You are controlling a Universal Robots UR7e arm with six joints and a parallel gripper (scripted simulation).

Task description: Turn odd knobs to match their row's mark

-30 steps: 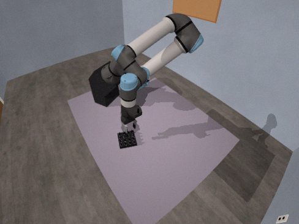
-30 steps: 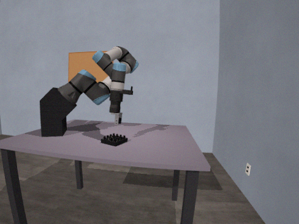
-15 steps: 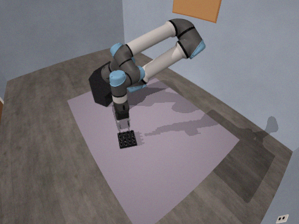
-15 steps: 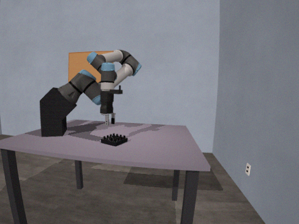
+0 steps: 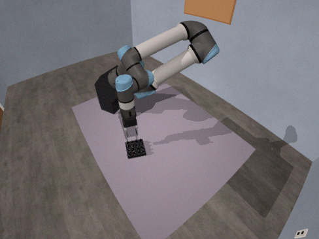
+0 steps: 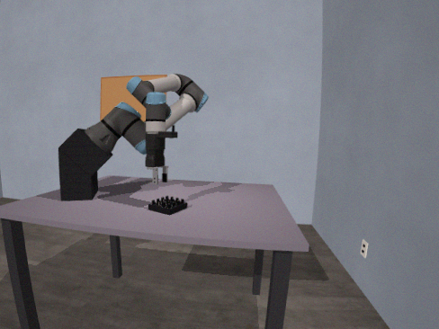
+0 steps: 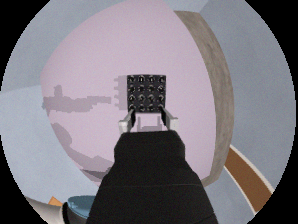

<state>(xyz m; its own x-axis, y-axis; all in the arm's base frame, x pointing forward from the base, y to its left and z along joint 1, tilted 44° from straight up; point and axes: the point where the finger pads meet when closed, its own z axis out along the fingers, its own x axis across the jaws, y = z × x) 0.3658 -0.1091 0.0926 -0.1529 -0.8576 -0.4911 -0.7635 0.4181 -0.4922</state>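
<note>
While the gripper (image 5: 131, 134) (image 6: 160, 175) (image 7: 148, 114) hovered wide open and empty, the knob box (image 5: 135, 149) (image 6: 167, 206) (image 7: 146, 94) sat below and ahead of its fingertips; its knobs probably wanted a light pinch low on opposite sides.

The knob box (image 5: 135, 149) (image 6: 167, 207) (image 7: 146, 94) sits on the table (image 5: 183, 170) (image 6: 234, 225) (image 7: 100, 55). The gripper (image 5: 132, 140) (image 6: 159, 182) (image 7: 148, 114) hangs above the table, apart from the box.

pale mauve table (image 5: 183, 163) (image 6: 234, 220) (image 7: 100, 60), orange panel (image 5: 210, 10) (image 6: 118, 96)
</note>
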